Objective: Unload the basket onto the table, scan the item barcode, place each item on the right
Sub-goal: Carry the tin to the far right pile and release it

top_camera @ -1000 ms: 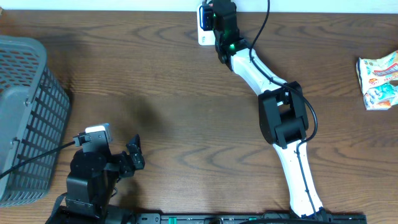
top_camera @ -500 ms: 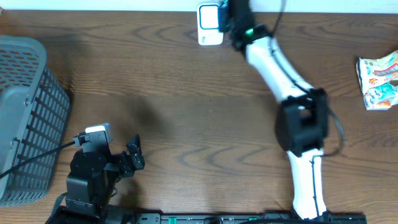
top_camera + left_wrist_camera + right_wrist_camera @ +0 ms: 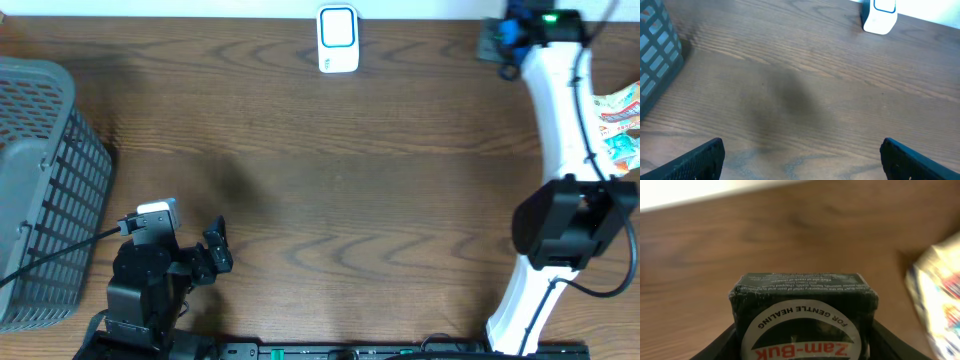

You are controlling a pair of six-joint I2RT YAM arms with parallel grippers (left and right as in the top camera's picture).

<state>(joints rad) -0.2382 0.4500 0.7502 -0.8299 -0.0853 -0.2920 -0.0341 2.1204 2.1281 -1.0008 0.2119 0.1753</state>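
Right gripper point(image 3: 508, 38): jaws pinching the Zam-Buk box point(image 3: 802, 307) by its two side walls, held above the far right end of the tabletop point(image 3: 300, 170). That's well apart from the barcode scanner point(image 3: 338, 40) and near the snack packets point(image 3: 618, 120). Left gripper point(image 3: 217, 247): jaws spread wide, holding nothing, parked by the basket point(image 3: 40, 170).

Can't see a barcode on any visible face, but the box has already been at the scanner and is now moving toward the packets. Advice for any further scan:
- bring the box square to the scanner's blue-framed front window, barcode face toward it
- keep the jaws off the printed panel that carries the code
- hold steady in front of the window; the wrist view is motion-blurred, and a code moving like that likely won't read
- don't squeeze harder, the carton will probably dent

Materials:
- box: dark printed carton, rectangular, white round logo, fine print along the top edge, slightly glossy
- scanner: small upright white plastic unit, rounded corners
- tabletop: brown wood grain, matte
- basket: grey plastic grid
- packets: crinkly printed foil
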